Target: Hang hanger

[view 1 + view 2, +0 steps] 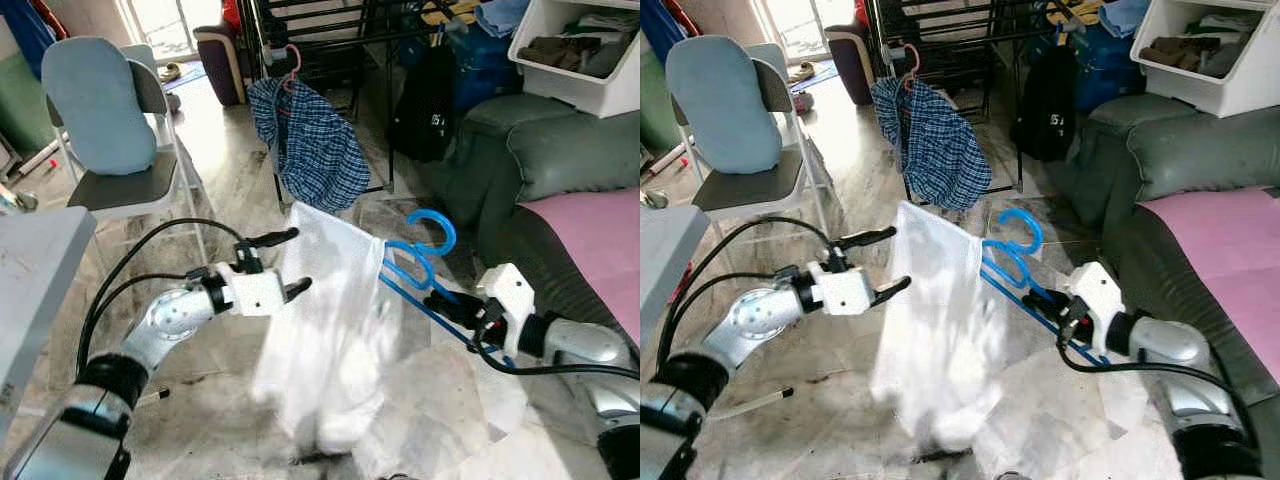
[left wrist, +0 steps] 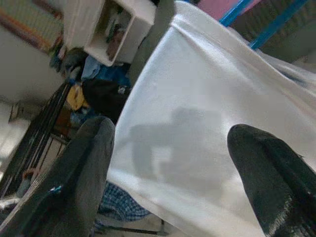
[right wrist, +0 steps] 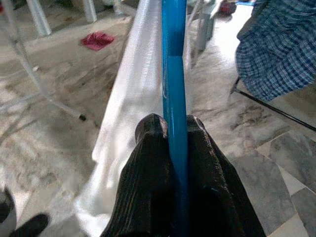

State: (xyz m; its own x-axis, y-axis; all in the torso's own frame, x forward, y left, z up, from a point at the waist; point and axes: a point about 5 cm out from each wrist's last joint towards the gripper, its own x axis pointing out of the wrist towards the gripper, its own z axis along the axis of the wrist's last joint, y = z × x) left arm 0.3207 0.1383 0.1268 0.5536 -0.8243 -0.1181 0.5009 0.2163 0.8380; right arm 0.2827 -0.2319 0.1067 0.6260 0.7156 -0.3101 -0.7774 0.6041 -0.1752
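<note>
My right gripper (image 1: 1052,303) has its jaws clamped on the near sloping arm of the blue hanger (image 3: 174,89), the two black fingers (image 3: 148,163) pinching the thin rod from either side; the rod runs straight out ahead of them, its hook (image 1: 1025,225) curling up just beyond. I judge the hanger stiff, light and smooth, so it could twist or slip in this narrow pinch; a hold nearer the hook's neck would steady it better for hooking. Draped over the far arm of the hanger is a white cloth (image 1: 940,330), soft and limp, hanging down towards the floor and likely to slide off if I tilt the bar. My left gripper (image 1: 290,262) sits just beside that cloth with its jaws apart, the fabric between and beyond them. Farther out stands the dark drying rack (image 1: 330,40), where a plaid shirt (image 1: 315,150) hangs.
</note>
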